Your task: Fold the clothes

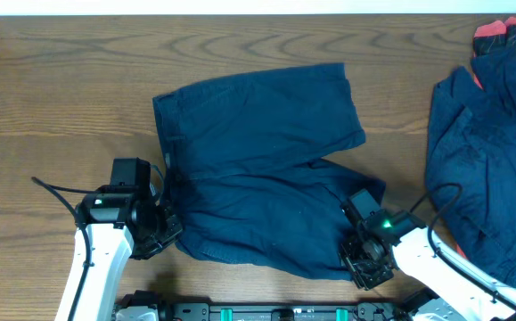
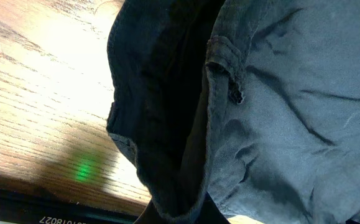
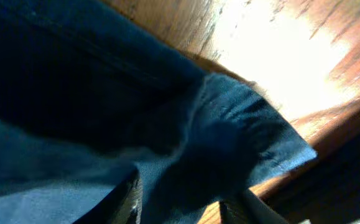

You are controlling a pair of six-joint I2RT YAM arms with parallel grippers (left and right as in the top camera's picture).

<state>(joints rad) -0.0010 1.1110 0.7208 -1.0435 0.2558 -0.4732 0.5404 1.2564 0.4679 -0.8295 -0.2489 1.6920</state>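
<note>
The dark navy shorts (image 1: 258, 152) lie flat in the middle of the table, waistband to the left and two wide legs to the right. My left gripper (image 1: 162, 234) sits at the near-left waistband corner. In the left wrist view the left gripper (image 2: 180, 218) is shut on a fold of the shorts (image 2: 291, 93). My right gripper (image 1: 364, 267) is at the hem of the near leg. In the right wrist view the right gripper (image 3: 186, 208) has its fingers apart, with the hem of the shorts (image 3: 229, 143) lying loose between them and wood showing beside the right finger.
A pile of more navy clothes (image 1: 494, 152) covers the table's right side, with a red-trimmed piece (image 1: 507, 34) at the far right corner. The black rail (image 1: 258, 312) runs along the near edge just behind both arms.
</note>
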